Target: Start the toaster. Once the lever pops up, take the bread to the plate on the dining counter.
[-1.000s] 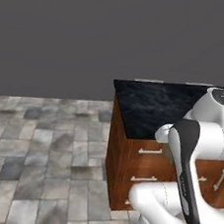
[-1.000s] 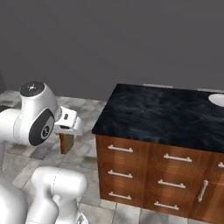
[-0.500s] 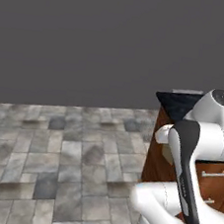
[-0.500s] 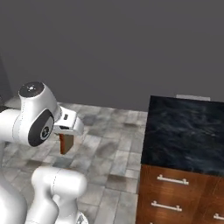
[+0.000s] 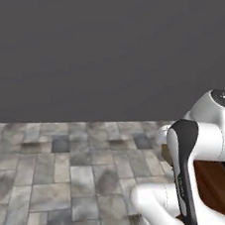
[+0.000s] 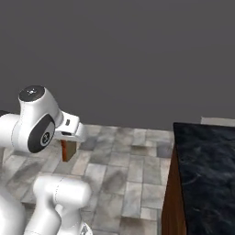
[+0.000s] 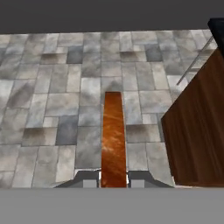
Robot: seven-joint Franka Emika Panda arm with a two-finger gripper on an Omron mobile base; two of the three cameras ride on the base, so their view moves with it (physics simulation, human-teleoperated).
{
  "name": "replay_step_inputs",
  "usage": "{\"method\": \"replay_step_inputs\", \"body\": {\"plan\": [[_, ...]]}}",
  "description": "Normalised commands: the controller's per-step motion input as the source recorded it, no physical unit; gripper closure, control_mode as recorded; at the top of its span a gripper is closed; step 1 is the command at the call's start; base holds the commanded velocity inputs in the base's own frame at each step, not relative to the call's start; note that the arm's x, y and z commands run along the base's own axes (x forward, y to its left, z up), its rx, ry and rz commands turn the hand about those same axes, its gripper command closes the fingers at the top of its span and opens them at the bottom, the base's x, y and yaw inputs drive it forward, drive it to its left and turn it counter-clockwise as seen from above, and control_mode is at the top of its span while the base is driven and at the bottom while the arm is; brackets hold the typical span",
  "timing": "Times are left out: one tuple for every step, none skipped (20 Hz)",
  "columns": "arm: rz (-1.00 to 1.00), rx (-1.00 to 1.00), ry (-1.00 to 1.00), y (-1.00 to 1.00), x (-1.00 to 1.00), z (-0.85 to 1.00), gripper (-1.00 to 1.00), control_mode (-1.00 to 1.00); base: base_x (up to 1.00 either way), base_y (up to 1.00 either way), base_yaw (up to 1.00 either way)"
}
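**Bread in hand, bench only at the edge of view**

Your tool is clamped on the bread, and you can check that in the hand view: the two fingertips press against the slice's lower end from either side, with the brown crust edge running straight up the middle of the picture away from them. The slice is held edge-on, pinched across its thin dimension, which is the natural grip for something lifted out of a toaster slot.

From the right base view you see the same slice hanging below the wrist, over the grey stone floor tiles and well clear of everything. Nothing supports it but the grip.

The dining bench sits at the right of that view, its black marbled top above a reddish-brown wood side. In the hand view the wood side rises at the right, near the bread but apart from it. In the left base view the white arm hides most of that side, with a strip of wood showing beside it.

Judging by this, you are in the carrying leg of the task. You have no sight of the plate from here, so you need to bring the bench top into view before committing to a set-down.
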Motion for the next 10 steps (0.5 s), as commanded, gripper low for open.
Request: {"method": "replay_step_inputs", "body": {"plan": [[0.00,0.00,0.00,0.00,0.00,0.00,1.00,1.00,1.00,0.47,-0.25],[0.00,0.00,0.00,0.00,0.00,0.00,1.00,1.00,1.00,0.37,-0.30],[0.00,0.00,0.00,0.00,0.00,0.00,1.00,1.00,1.00,0.38,-0.33],[0.00,0.00,0.00,0.00,0.00,0.00,1.00,1.00,1.00,0.42,-0.37],[0.00,0.00,0.00,0.00,0.00,0.00,1.00,1.00,1.00,0.38,-0.48],[0.00,0.00,0.00,0.00,0.00,0.00,1.00,1.00,0.89,0.42,-0.55],[0.00,0.00,0.00,0.00,0.00,0.00,1.00,1.00,0.81,0.44,-0.59],[0.00,0.00,0.00,0.00,0.00,0.00,1.00,1.00,0.74,0.47,-0.62],[0.00,0.00,0.00,0.00,0.00,0.00,1.00,1.00,0.71,0.59,-0.63],[0.00,0.00,0.00,0.00,0.00,0.00,1.00,1.00,0.67,0.64,-0.66]]}}
